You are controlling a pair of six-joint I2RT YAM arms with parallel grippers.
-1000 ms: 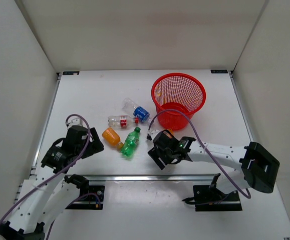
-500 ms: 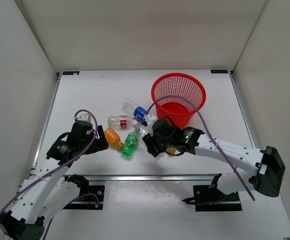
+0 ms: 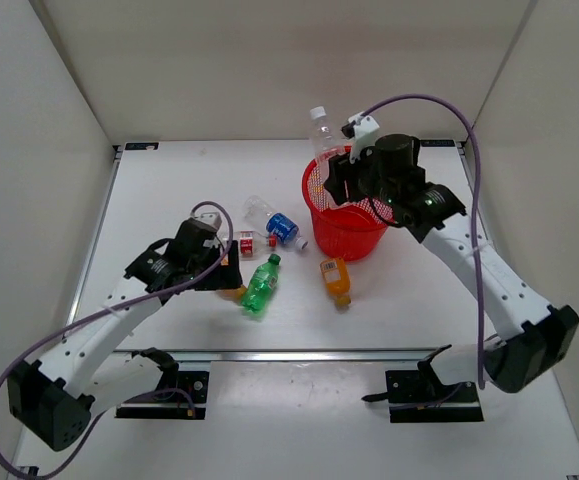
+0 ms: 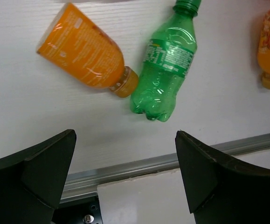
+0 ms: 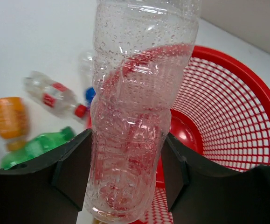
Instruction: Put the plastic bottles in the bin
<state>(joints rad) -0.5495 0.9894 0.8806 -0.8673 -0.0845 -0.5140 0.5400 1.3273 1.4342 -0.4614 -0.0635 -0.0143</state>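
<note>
One clear bottle (image 3: 321,135) now raised (seemingly over bin (image 3: 349,232)).

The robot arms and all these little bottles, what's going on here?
The robot is tidying plastic bottles into the red basket. Its right end effector grips a plain clear bottle, upright over the basket's rim and not yet released. The left end effector hangs open above an orange bottle and a green bottle lying on the table. A second orange bottle, a blue-labelled bottle and a red-labelled bottle lie there too.
</note>
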